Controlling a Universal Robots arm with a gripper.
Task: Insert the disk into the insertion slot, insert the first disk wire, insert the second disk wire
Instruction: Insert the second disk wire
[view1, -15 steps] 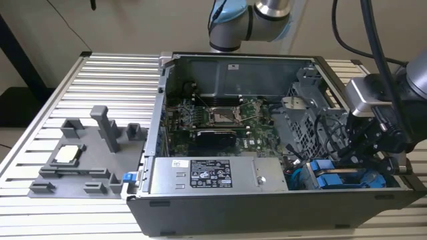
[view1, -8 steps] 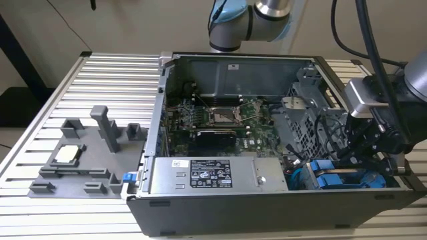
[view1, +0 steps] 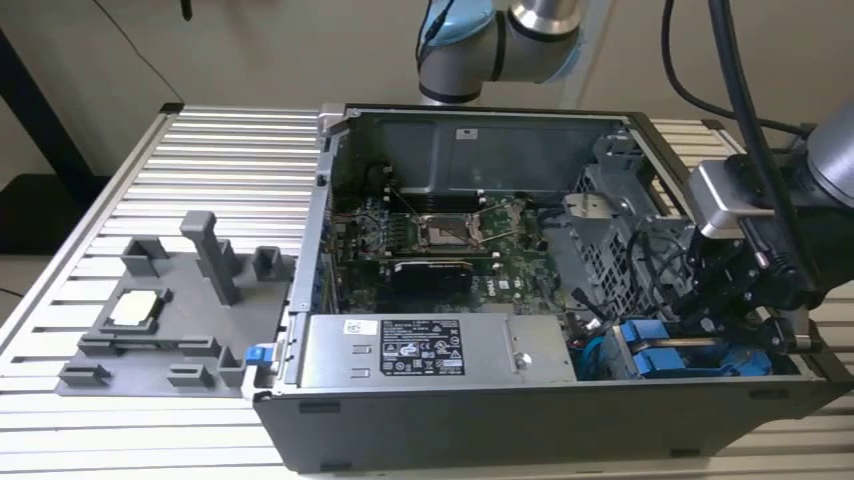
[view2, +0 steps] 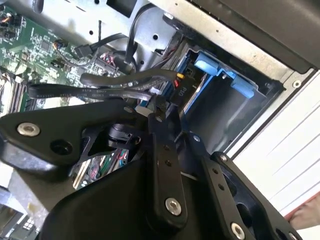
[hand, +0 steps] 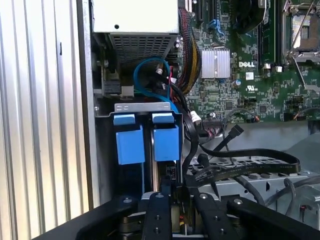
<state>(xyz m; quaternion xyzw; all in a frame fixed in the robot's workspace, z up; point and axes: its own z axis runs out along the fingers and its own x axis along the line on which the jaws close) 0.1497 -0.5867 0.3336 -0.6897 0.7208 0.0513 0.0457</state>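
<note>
Two bright blue carrier frames (hand: 166, 142) sit side by side in the drive bay (view1: 667, 355) at the case's front corner, on the exterior view's right. I cannot tell which one holds the disk, as its metal body is hidden. My gripper (view1: 727, 325) reaches down into the case right behind these carriers. In both wrist views its fingers (hand: 156, 215) stand close together, shut on a small wire connector (view2: 146, 106) at the carriers' rear end. Flat black cables (view2: 100, 80) run from there toward the motherboard. A black plug (view2: 181, 89) with coloured leads sits against the bay next to the fingertips.
The grey labelled power-supply box (view1: 427, 350) lies along the case's front wall beside the bay. The green motherboard (view1: 441, 235) fills the case floor. Loose black cables (hand: 250, 162) loop over the metal drive cage. A grey fixture tray (view1: 160, 310) stands on the slatted table (view1: 200, 170) outside the case.
</note>
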